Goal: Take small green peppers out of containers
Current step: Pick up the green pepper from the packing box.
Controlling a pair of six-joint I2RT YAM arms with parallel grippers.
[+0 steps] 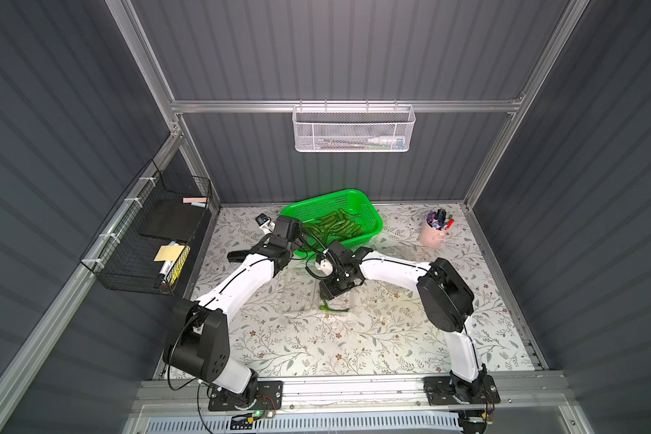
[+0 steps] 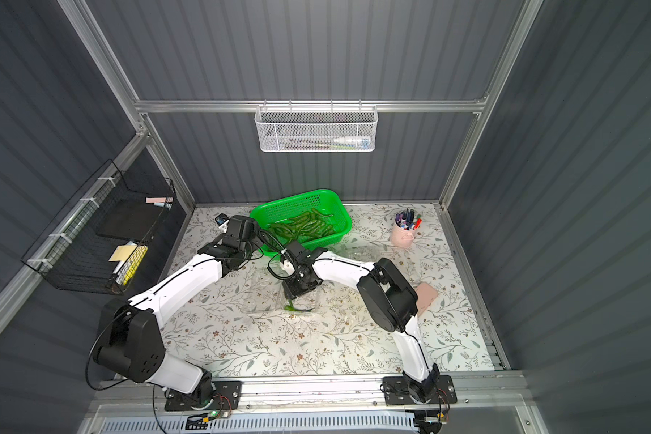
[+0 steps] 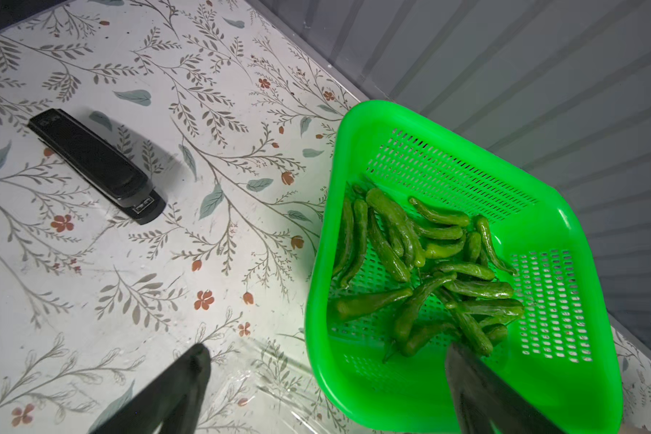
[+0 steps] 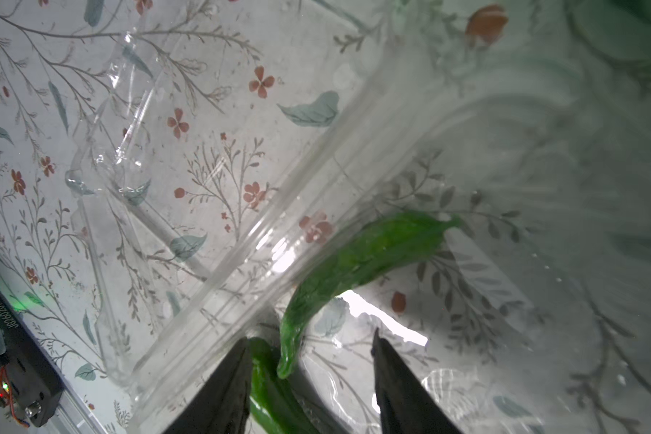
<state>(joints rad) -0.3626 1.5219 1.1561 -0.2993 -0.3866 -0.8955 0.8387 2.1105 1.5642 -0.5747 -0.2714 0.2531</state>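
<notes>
Several small green peppers (image 3: 429, 270) lie piled in the bright green basket (image 3: 354, 124), seen in both top views (image 1: 335, 225). My left gripper (image 3: 327, 351) hangs open over the basket's near rim, holding nothing. A clear clamshell container (image 1: 301, 297) lies open mid-table. My right gripper (image 4: 309, 338) reaches down into it with its jaws apart. Two peppers remain in the container: one curved pepper (image 4: 358, 263) ends between the fingers, another (image 4: 267, 383) rests against one finger. In a top view they show as green below the gripper (image 2: 294, 308).
A black stapler (image 3: 94, 165) lies on the floral mat left of the basket. A pink cup of pens (image 1: 435, 233) stands at the back right. A pinkish block (image 2: 425, 297) lies beside the right arm's elbow. A black wire rack (image 1: 147, 240) hangs on the left wall.
</notes>
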